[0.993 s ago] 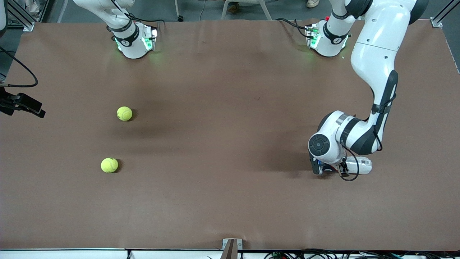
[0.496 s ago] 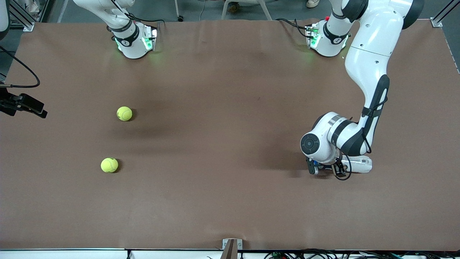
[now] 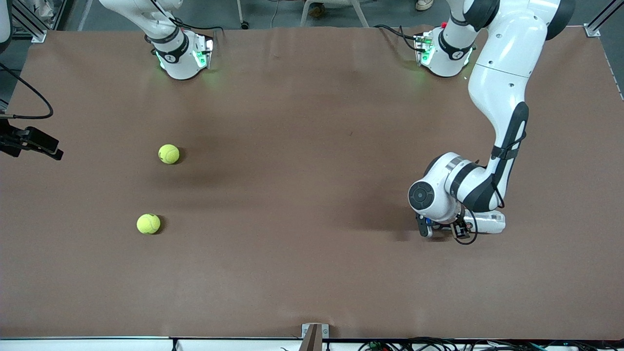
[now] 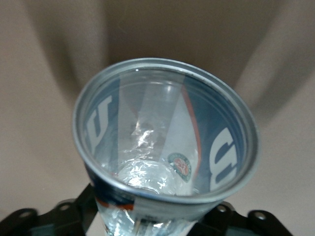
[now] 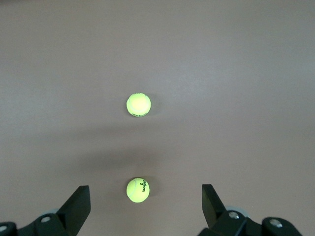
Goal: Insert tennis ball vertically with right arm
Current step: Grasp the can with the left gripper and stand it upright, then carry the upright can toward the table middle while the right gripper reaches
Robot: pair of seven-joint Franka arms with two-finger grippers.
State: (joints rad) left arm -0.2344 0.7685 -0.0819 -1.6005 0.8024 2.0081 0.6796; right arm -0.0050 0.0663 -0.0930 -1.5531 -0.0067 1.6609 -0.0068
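1. Lying on the brown table (image 3: pixel 302 253) toward the right arm's end, two tennis balls sit well apart from each other: the farther tennis ball (image 3: pixel 168 154) and the nearer tennis ball (image 3: pixel 148 224).
2. In the right wrist view, the right gripper (image 5: pixel 145 206) hangs above them with its fingers (image 5: pixel 78 204) spread wide and holding nothing; one ball (image 5: pixel 138 189) shows between the fingertips, the other (image 5: pixel 139 104) farther up the picture.
3. The front view shows the right arm's base (image 3: pixel 178 53) and, at the left edge of the picture, its gripper.
4. The left gripper (image 3: pixel 441 229) is low at the table toward the left arm's end, well apart from both balls.
5. Its wrist view shows a clear plastic tube (image 4: pixel 165 147) with a metal rim and blue label, open mouth toward the camera. The black fingers (image 4: pixel 22 219) flank the tube's lower part; whether they press it I cannot tell.
6. Nothing stands between the balls and the tube.
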